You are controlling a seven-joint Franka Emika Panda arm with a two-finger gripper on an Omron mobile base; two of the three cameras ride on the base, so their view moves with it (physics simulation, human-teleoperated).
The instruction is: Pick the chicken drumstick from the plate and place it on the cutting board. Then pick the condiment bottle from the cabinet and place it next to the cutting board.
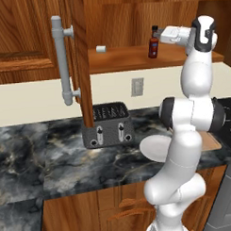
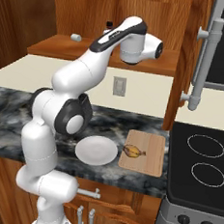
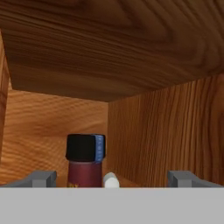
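Observation:
The dark-red condiment bottle (image 1: 153, 43) with a black cap stands on the cabinet shelf (image 1: 125, 58). My gripper (image 1: 160, 36) is open, level with the bottle's neck and just to its right. In the hand view the bottle (image 3: 85, 158) stands close, left of centre between the two fingertips (image 3: 42, 178), and the gripper (image 3: 113, 178) holds nothing. The golden-brown chicken drumstick (image 2: 133, 151) lies on the wooden cutting board (image 2: 148, 161). Left of the board, the white plate (image 2: 96, 150) is bare.
A small white cylinder (image 1: 101, 49) lies on the shelf left of the bottle. The open cabinet door with its grey bar handle (image 1: 64, 67) hangs over a toaster (image 1: 108, 125) on the dark marble counter (image 1: 52, 152). A black stove (image 2: 203, 161) adjoins the board.

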